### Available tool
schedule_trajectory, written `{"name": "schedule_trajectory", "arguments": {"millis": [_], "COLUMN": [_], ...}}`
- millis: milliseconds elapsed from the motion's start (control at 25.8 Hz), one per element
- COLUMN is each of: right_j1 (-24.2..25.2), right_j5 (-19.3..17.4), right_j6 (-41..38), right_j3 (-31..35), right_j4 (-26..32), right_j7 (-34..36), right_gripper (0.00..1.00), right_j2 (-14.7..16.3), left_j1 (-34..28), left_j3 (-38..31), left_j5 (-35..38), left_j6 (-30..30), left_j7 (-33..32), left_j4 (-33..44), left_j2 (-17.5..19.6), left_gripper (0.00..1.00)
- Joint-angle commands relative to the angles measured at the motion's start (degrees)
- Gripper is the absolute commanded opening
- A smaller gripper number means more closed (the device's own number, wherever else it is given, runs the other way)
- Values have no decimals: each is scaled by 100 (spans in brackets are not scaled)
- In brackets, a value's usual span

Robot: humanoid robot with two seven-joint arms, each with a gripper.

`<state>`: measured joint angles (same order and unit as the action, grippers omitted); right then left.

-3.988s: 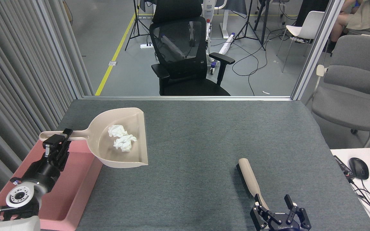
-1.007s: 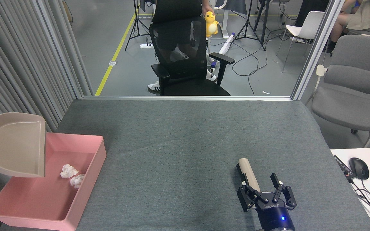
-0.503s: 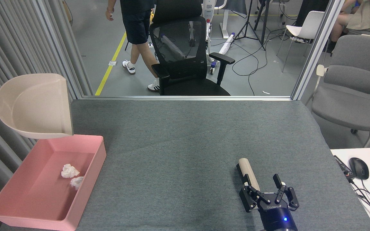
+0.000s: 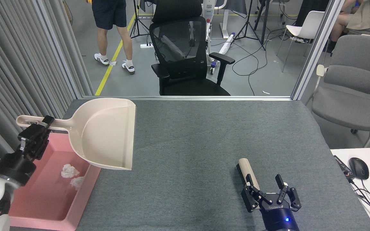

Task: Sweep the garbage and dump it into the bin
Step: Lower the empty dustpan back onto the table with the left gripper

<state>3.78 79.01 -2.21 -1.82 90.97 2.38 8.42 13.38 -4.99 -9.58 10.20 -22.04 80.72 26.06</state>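
A grey felt-covered table (image 4: pixel 204 144) fills the foreground. Vertical grey slats (image 4: pixel 18 64) line the left side. Beyond a metal-framed glass partition (image 4: pixel 316 48), a black mesh office chair (image 4: pixel 185 54) stands on a grey floor marked with a yellow line (image 4: pixel 114 54). Cables (image 4: pixel 255 64) trail across the floor. A grey padded chair (image 4: pixel 352 86) stands at right, a white chair (image 4: pixel 303 29) behind it.

The dustpan (image 4: pixel 103 134) looks smooth, slightly glossy beige plastic; the bin (image 4: pixel 48 200) smooth pink plastic. The garbage (image 4: pixel 69 171) is crumpled white paper. The table (image 4: pixel 204 134) wears matt, rough grey cloth.
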Motion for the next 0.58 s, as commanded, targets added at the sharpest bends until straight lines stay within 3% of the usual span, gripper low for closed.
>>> {"name": "schedule_trajectory", "arguments": {"millis": [0,310,542], "right_j1": [9,61,123], "right_j5": [0,-9,-9], "right_j6": [1,-34,-34], "right_j3": [6,226,261], "right_j4": [0,0,0], "right_j7": [8,-1,8], "right_gripper": [99,99,99], "right_j2": [1,1,10], "left_j1": [-46,-38,-108], "left_j3": [200,543,604], "left_j5": [492,1520,1591], "left_j6": [114,421,588], "left_j7": [-2,-2,6], "left_j4": [14,-812,-1111], "left_j2": [-488,-1305,-1727], "left_gripper": [28,27,27]}}
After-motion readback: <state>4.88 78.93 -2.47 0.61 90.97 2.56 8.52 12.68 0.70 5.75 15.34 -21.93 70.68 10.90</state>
